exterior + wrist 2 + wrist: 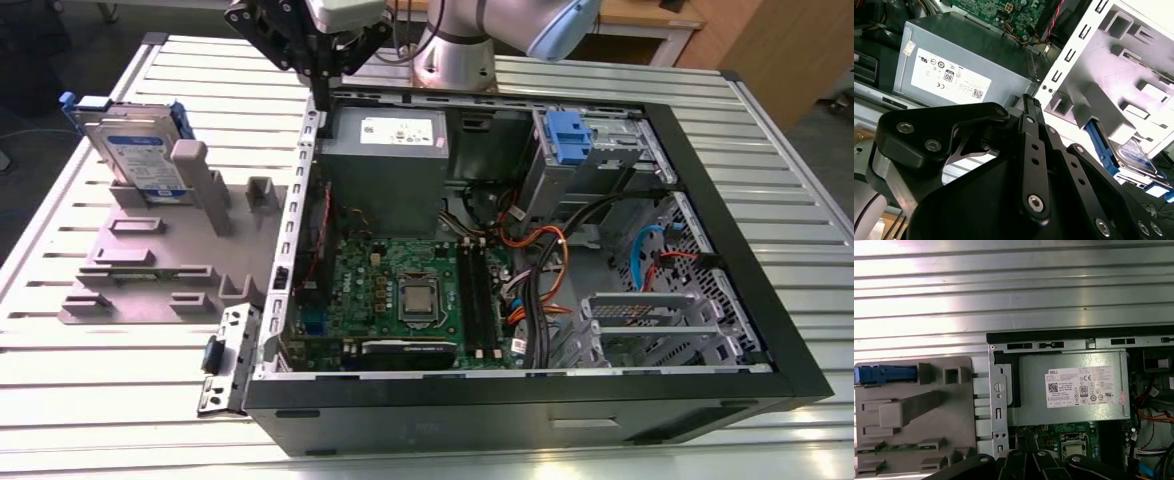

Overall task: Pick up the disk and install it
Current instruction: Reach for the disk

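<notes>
The disk (134, 150) stands upright in a slot at the far end of the grey holder (147, 260), on the exterior view's left; it is silver-grey with a white-and-blue label and a blue bracket. The second wrist view shows it edge-on (1134, 152), and in the first wrist view its blue bracket (884, 374) shows. My black gripper (324, 85) hangs over the far left corner of the open computer case (747, 250), to the right of the disk and apart from it. Its fingers (1028, 107) are shut together with nothing between them.
Inside the case are a grey power supply with a white sticker (387, 150), a green motherboard (400, 290), a bay with a blue tab (567, 135), loose cables (547, 270) and a metal drive cage (641, 320). All of it rests on a slatted metal table (787, 150).
</notes>
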Controlling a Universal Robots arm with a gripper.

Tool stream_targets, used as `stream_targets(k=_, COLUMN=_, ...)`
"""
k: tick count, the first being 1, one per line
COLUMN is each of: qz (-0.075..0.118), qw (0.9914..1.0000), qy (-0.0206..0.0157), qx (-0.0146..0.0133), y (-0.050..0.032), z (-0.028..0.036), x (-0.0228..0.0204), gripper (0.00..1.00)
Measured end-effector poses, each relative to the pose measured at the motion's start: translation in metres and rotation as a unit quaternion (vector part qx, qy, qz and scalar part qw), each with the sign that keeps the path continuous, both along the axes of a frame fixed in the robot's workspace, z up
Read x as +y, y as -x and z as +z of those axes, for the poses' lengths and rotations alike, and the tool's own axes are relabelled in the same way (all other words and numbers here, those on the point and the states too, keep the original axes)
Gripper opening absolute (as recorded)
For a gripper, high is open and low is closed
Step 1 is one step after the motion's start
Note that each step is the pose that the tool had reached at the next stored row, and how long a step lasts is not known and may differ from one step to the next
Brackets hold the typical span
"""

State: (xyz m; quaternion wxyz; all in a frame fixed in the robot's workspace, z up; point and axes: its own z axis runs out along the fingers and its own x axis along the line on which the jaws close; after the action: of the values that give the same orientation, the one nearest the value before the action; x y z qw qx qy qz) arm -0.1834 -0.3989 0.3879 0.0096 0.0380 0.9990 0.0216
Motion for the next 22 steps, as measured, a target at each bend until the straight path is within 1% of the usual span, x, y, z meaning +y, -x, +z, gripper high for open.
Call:
stream_targets(k=12, qz=0.0, qw=1.0, qy=0.0, qx=0.0001, y=0.0019, z=-0.0003, x=0.0, gripper=0.11)
stream_targets(k=22, qz=0.0, qw=1.0, qy=0.0, qx=0.0001, y=0.0061, z=-0.0003, x=0.0, gripper=0.11)
